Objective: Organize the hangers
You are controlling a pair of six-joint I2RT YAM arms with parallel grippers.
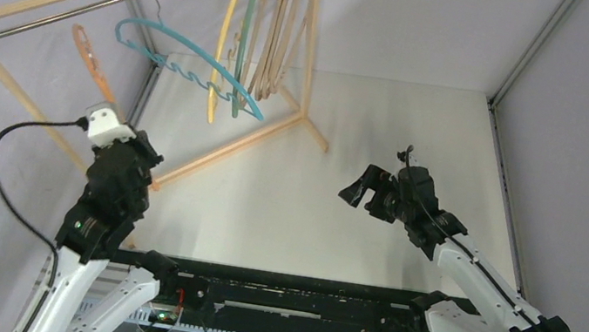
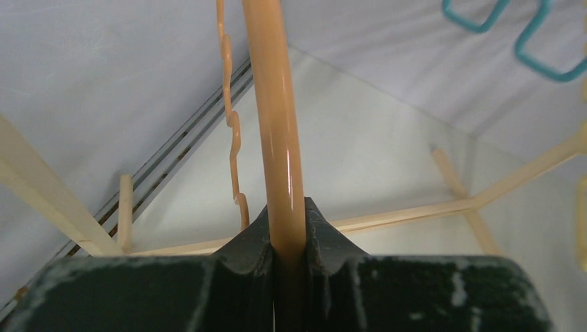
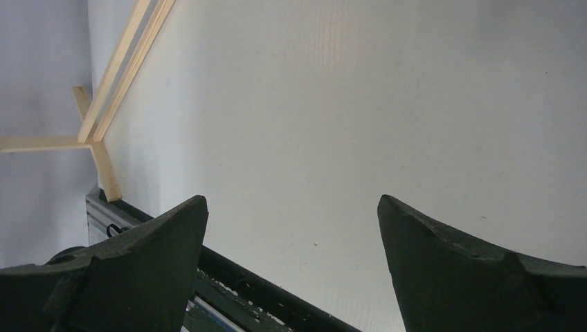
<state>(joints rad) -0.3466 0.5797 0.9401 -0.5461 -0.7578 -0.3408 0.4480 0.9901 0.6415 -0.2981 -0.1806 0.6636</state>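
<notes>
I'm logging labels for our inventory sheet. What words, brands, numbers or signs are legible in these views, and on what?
None: no text can be read in any view.
No print shows on the orange hanger clamped in the left gripper, on the hangers on the rail, on the wooden rack or on the open right gripper.

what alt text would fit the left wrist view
The left tool grips an orange hanger by its smooth bar, rising up the middle, its wavy bar left. Behind are a teal hanger, the wooden rack and table.
</notes>
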